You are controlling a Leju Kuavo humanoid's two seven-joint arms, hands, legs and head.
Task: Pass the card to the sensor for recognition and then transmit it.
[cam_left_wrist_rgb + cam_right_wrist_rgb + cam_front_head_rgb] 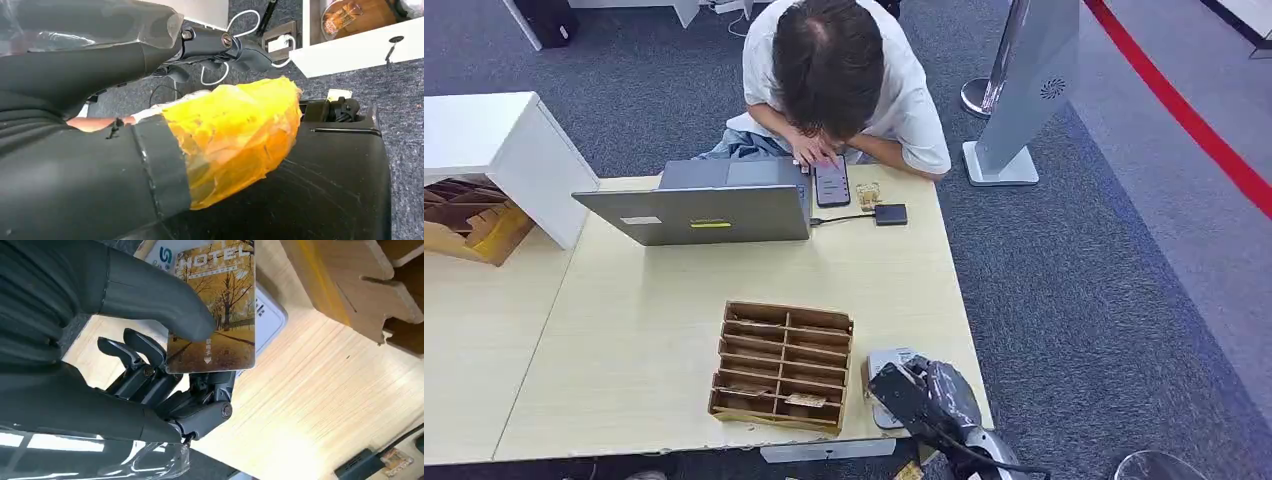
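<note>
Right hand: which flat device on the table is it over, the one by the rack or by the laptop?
The white card sensor beside the wooden rack. The right hand holds the hotel card over it; the small black box sits far off, cabled to the laptop.

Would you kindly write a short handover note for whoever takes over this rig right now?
Right hand: holds the hotel card between thumb and fingers, over the white card sensor at the table's near right edge.
Left hand: wrapped in yellow tape, hanging low off the table; its state is unclear.
The wooden card rack stands left of the sensor.
Done: card picked up and brought to the sensor.
Left: confirm recognition, then hand the card over.
</note>
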